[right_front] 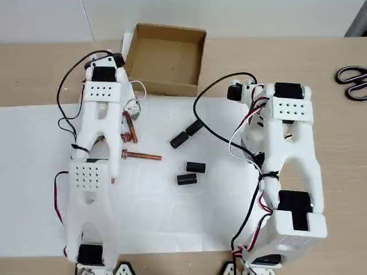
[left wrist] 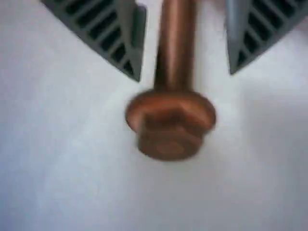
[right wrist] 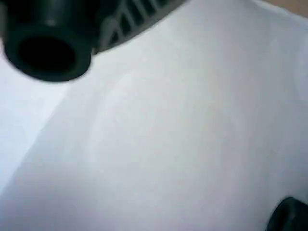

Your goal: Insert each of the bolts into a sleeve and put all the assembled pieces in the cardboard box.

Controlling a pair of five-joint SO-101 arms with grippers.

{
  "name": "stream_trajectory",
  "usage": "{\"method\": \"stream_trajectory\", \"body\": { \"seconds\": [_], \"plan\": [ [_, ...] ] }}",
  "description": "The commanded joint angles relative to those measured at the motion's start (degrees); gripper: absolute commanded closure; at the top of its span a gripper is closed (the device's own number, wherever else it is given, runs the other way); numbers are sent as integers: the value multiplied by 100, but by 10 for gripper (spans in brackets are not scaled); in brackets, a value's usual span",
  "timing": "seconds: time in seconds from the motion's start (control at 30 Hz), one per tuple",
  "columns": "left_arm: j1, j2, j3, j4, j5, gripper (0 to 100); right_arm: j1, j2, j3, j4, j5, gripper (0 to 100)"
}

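1. I am holding my left gripper (left wrist: pixel 184 74) wide open over a copper flange bolt (left wrist: pixel 171 120), with one jaw on each side of the shaft. Neither jaw is touching it, so I am gripping nothing.
2. The bolt is lying on the white sheet (right_front: pixel 172 223). Its long axis is running straight out between the jaws, with the head end away from my wrist, so I judge that closing would pinch the shaft just behind the head.
3. The bolts (right_front: pixel 143 156) are lying at middle left of the high view, beside my left arm, which is the nearer one. The black sleeves (right_front: pixel 195 167) are lying at centre, between the arms.
4. My right gripper (right wrist: pixel 127 21) is sitting right beside a black sleeve (right wrist: pixel 48 48) whose bore is facing the camera. I cannot tell whether it is holding that sleeve.
5. The cardboard box (right_front: pixel 163 86) is sitting at top centre, well apart from the sleeves.
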Motion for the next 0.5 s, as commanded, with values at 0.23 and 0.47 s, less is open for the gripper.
{"method": "stream_trajectory", "body": {
  "seconds": [0.23, 0.47],
  "plan": [
    [-18, 105, -374, -53, -158, 882, 57, -330, -18, 31, -44, 987],
    [-18, 273, -418, -299, -158, 881, 40, -330, -18, 31, -44, 987]
  ]
}}
